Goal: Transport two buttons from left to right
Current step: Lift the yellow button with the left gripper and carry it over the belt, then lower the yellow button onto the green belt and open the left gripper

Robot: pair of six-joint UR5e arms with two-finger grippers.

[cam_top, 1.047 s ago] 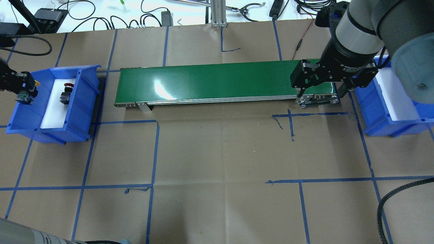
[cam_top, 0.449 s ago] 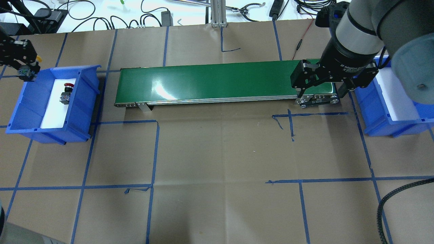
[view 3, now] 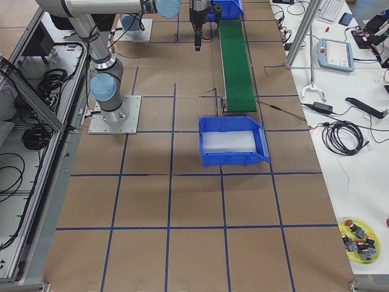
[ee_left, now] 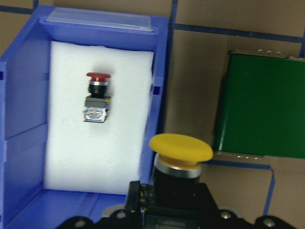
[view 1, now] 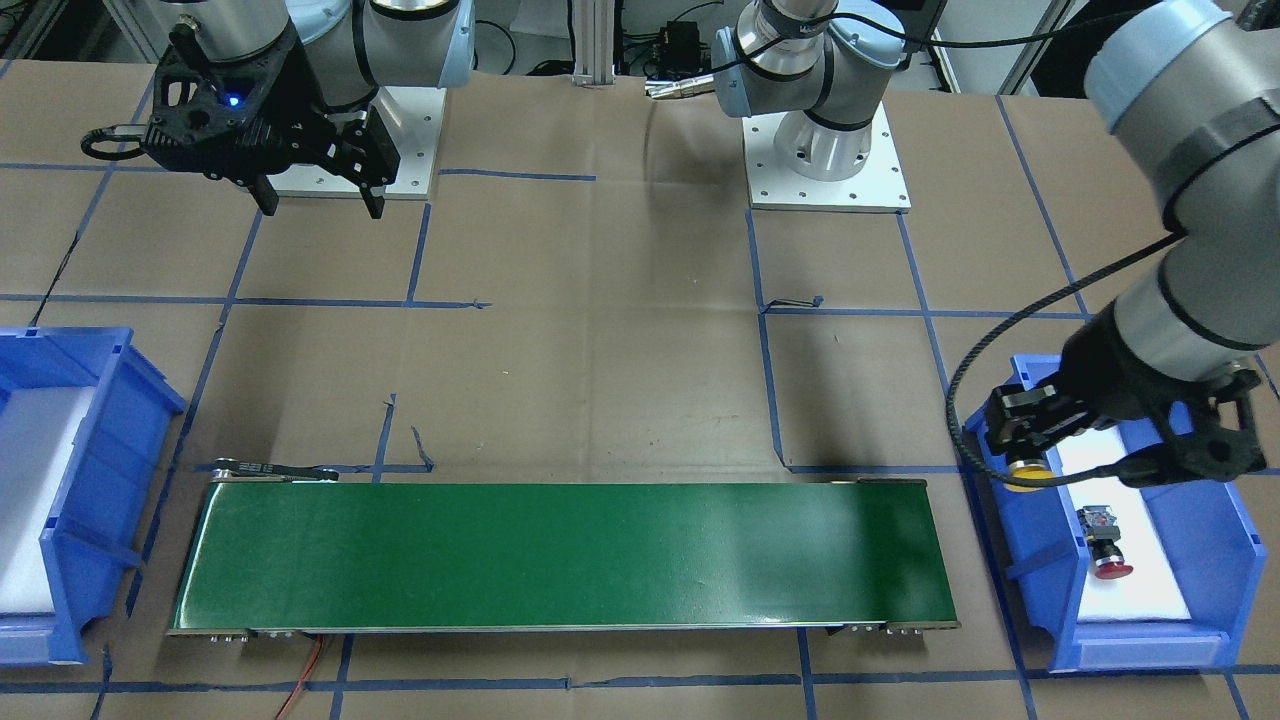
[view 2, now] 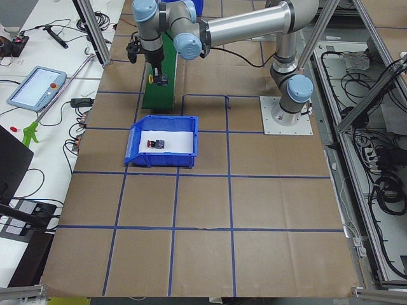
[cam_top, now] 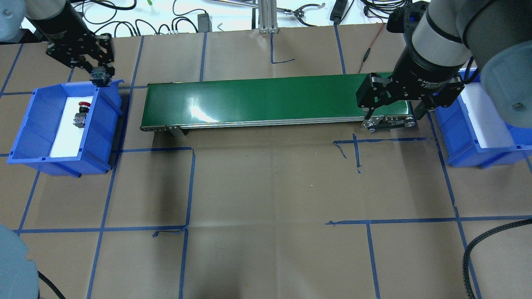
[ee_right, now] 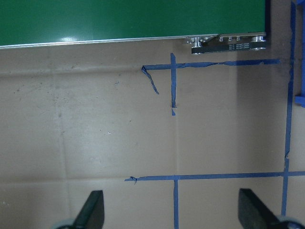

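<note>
My left gripper [cam_top: 99, 76] is shut on the yellow-capped button [view 1: 1025, 477] and holds it in the air over the far right corner of the left blue bin [cam_top: 101, 124]. In the left wrist view the yellow cap [ee_left: 181, 147] sits between the bin and the end of the green belt [ee_left: 262, 105]. The red-capped button [cam_top: 82, 112] lies on its side on the white foam in that bin. It also shows in the front view [view 1: 1103, 545] and the left wrist view [ee_left: 96, 98]. My right gripper [cam_top: 392, 115] is open and empty above the bare table in front of the right end of the belt.
The green conveyor belt [cam_top: 270, 99] runs between the left bin and a right blue bin [cam_top: 461, 141] lined with white foam. Blue tape lines cross the brown paper table [cam_top: 270, 187]. Cables and tools lie beyond the far edge.
My left gripper, still holding the yellow button, has risen out of the left bin's left side and swung far and right toward the belt's left end. The right arm has not moved.
</note>
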